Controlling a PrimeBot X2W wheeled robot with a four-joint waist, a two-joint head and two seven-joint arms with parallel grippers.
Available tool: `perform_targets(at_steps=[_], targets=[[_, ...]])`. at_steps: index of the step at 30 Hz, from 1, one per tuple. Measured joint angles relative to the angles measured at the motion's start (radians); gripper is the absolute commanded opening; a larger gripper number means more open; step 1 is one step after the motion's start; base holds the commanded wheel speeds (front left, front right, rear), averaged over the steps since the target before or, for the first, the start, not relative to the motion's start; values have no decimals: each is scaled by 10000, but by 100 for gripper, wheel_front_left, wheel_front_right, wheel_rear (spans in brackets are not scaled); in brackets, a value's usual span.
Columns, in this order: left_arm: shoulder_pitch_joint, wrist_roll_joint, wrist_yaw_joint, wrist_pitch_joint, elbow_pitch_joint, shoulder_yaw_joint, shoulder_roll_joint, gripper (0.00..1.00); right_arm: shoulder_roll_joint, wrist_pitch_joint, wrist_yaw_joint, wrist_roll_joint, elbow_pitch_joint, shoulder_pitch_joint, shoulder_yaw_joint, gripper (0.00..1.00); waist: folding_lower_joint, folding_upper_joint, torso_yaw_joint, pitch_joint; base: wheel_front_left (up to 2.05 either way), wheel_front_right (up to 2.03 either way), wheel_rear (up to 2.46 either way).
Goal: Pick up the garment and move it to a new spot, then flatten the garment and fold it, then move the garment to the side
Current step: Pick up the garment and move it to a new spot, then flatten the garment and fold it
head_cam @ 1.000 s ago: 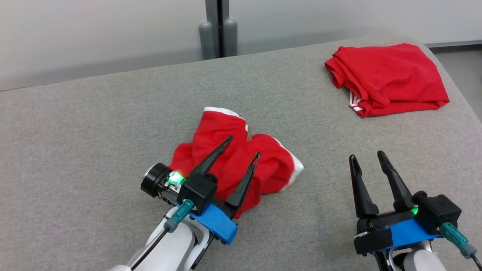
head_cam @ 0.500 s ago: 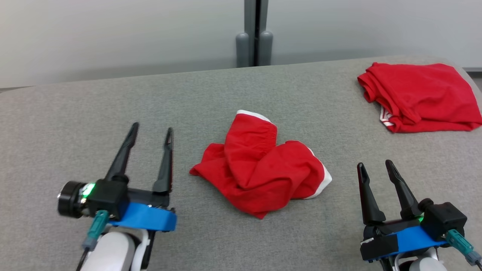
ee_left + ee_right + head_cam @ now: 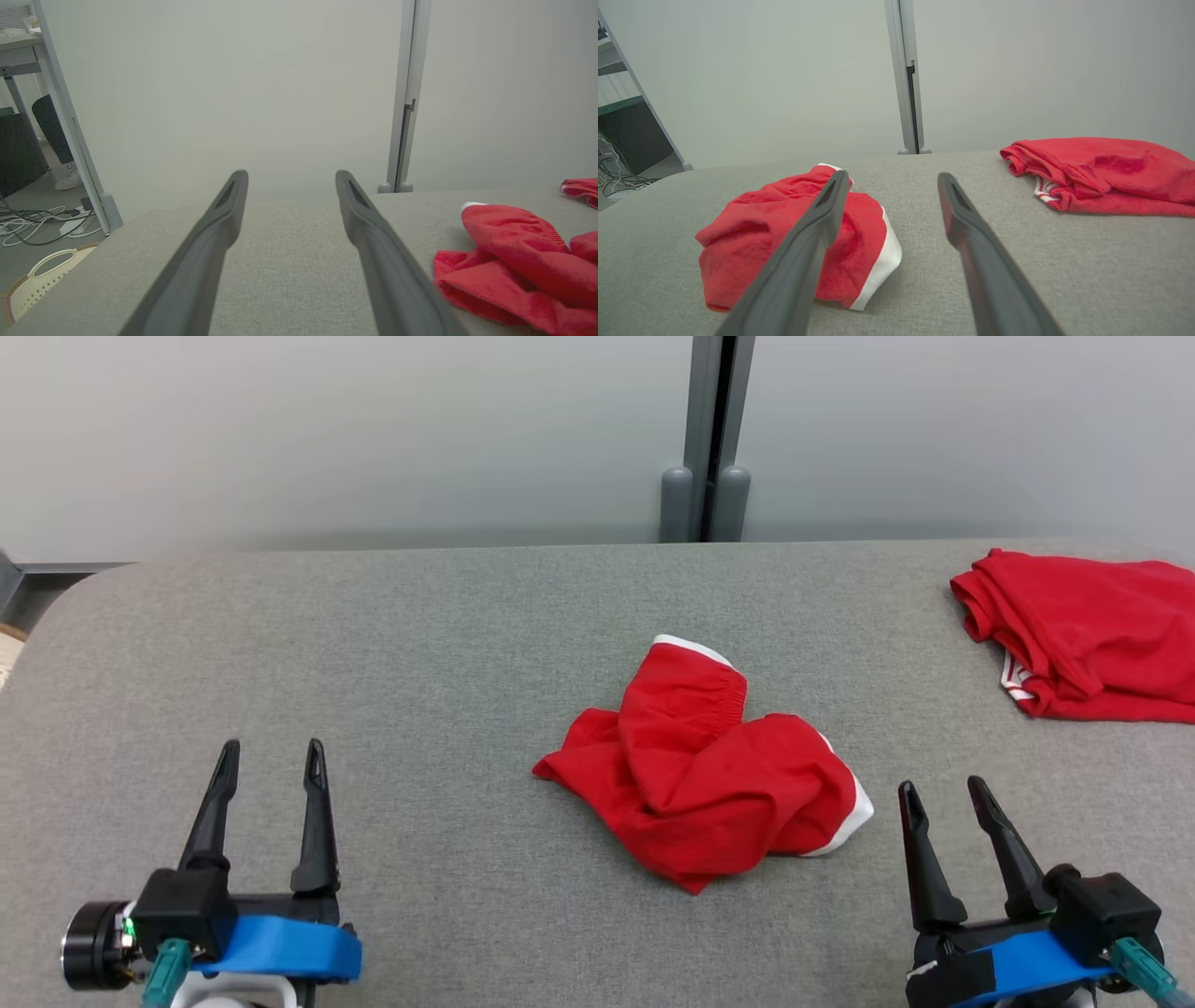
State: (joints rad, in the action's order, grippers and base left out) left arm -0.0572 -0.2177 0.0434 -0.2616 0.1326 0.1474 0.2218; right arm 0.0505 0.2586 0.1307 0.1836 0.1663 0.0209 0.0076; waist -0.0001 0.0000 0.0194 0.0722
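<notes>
While our left claw (image 3: pixel 273 747) and right claw (image 3: pixel 941 787) gape empty, we find the crumpled garment (image 3: pixel 700 784) nearer the right one, just to its left.

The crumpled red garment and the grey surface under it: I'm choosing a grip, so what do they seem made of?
Garment: soft matte cloth, perhaps cotton or polyester; it creases and has a gathered waistband. Surface: matte grey woven fabric, seemingly upholstery; weave shows.

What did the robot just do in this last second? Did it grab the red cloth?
No. The left gripper drew back from over the crumpled red garment to its left, open, holding nothing. The garment, the folded red cloth and the open right gripper stayed put; the camera itself turned.
</notes>
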Motion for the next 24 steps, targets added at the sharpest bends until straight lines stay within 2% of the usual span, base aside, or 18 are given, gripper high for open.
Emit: perform_targets(at_steps=[24], targets=[[565,692,-560,0,242,-1066,-621,100,0,-280,0,-31,-54,-333,-107,100,1,0,6,-108,0,0,0]])
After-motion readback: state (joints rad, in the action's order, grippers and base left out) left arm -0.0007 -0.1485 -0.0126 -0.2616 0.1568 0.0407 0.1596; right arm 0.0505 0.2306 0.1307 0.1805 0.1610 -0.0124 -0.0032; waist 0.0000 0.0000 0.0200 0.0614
